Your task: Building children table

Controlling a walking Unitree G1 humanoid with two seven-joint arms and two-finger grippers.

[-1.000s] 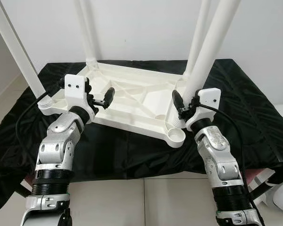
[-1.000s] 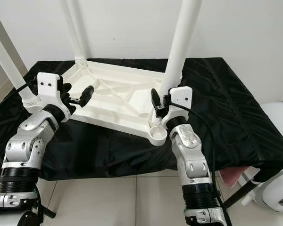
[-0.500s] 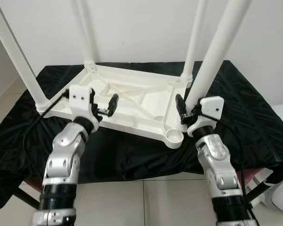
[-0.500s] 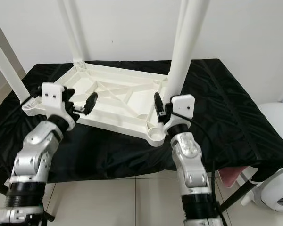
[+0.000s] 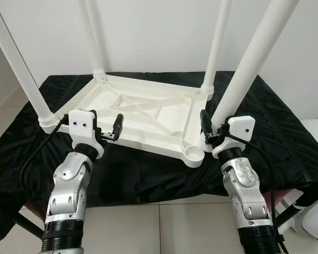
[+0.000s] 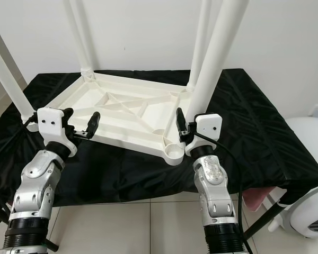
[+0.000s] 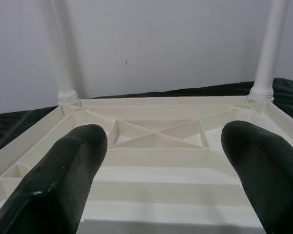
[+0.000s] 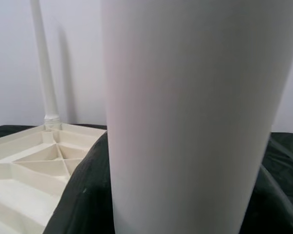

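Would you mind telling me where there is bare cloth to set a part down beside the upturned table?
The black cloth lies bare right of the right gripper and the table leg it grips. A bare strip runs along the near edge, before the tabletop. The near corners are crowded by both grippers; the left gripper hangs open.

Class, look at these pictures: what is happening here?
A white plastic children's table lies upside down on a black cloth, with three legs already standing in its corners. The right gripper is shut on a fourth white leg beside the empty near corner socket. The left gripper hovers open over the table's near edge.
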